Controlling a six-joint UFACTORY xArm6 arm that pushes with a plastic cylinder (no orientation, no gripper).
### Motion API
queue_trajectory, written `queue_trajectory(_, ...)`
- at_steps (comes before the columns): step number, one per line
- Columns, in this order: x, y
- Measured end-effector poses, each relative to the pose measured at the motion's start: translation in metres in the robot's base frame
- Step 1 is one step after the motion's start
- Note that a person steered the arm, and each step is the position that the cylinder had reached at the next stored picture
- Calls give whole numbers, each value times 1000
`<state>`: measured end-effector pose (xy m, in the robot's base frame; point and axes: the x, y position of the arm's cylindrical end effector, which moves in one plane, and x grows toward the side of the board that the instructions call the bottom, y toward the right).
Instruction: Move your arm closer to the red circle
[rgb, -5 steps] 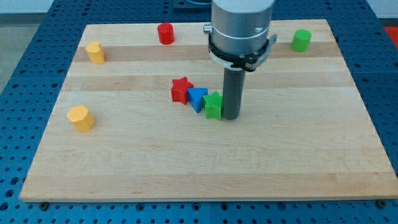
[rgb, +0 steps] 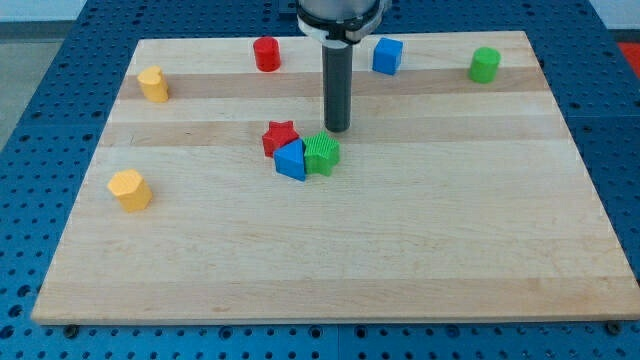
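The red circle (rgb: 266, 53), a short red cylinder, stands near the board's top edge, left of centre. My tip (rgb: 337, 129) rests on the board below and to the right of it, well apart. Just below the tip sits a tight cluster: a red star (rgb: 279, 137), a blue block (rgb: 291, 159) and a green star-like block (rgb: 322, 154). The tip is just above the green block, right by its top edge.
A blue cube (rgb: 388, 56) sits at the top, right of the rod. A green cylinder (rgb: 485, 64) is at top right. Two yellow blocks lie on the left, one (rgb: 153, 84) high and one (rgb: 130, 189) lower. The wooden board (rgb: 330, 260) lies on a blue pegboard.
My tip has moved up and to the left, from the right side of the green block to above it. The cluster of three blocks shifted left and turned. The blue cube is now uncovered.
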<state>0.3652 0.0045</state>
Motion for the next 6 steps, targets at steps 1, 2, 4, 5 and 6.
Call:
queue_trajectory(1,-70,0)
queue_trajectory(2,-134,-5)
queue_trajectory(4,-173,-15)
queue_trajectory(5,-171,-37)
queue_trajectory(6,-173,-70)
